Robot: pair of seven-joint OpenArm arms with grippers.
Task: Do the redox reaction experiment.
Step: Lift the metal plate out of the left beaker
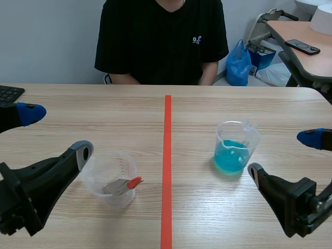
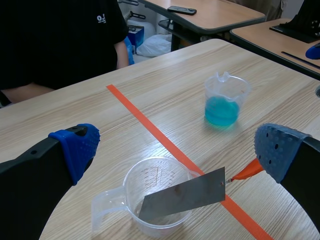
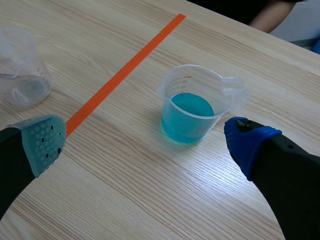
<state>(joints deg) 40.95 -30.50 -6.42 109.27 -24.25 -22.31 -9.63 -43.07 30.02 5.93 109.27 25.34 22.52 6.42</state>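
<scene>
A clear plastic beaker stands left of the orange tape line. A grey metal strip with an orange tip leans inside it, over the rim. My left gripper hangs open just left of this beaker; in the left wrist view the beaker and strip lie between and under my open fingers. A second beaker, holding blue liquid, stands right of the line. My right gripper is open beside it, with that beaker ahead of the fingers. Neither gripper holds anything.
A person in a black shirt sits across the table. A keyboard corner lies at the far left edge. Behind the table, at the right, are a blue bag and a desk with a phone.
</scene>
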